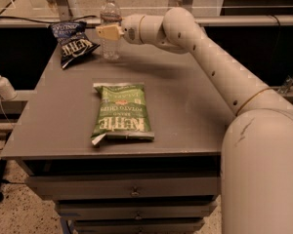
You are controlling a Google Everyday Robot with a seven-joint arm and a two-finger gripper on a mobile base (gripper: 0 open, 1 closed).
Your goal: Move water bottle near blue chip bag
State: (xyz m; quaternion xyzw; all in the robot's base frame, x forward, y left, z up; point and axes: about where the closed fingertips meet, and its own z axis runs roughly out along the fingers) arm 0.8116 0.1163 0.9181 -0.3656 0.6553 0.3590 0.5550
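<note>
Tool [107, 32] is at the back left of the surface [185, 96], at the end of the white arm [210, 57] that reaches in from the right foreground. Tool is open around the bottle [111, 50] at about label height. The near cream finger lies flat across the bottle's front and the far one is hidden behind it. Bottle is upright, white cap on top, clear ribbed sides showing above and below the tool. Its base is at the surface, but can't tell if it rests there or hangs just off it. Blue bag [74, 44] lies at the back left corner, just left of the bottle. The two are near each other, with a narrow strip of bare surface between them, not touching. The bag is crumpled, white lettering up, top edge toward the back. Green bag [122, 112] lies flat in the middle of the surface toward the front, well apart from the bottle, with its lettering upside down in this view. Drawers [132, 186] sit under the surface at the front. White pump bottle [2, 84] stands off the surface on a ledge at the far left edge.
</note>
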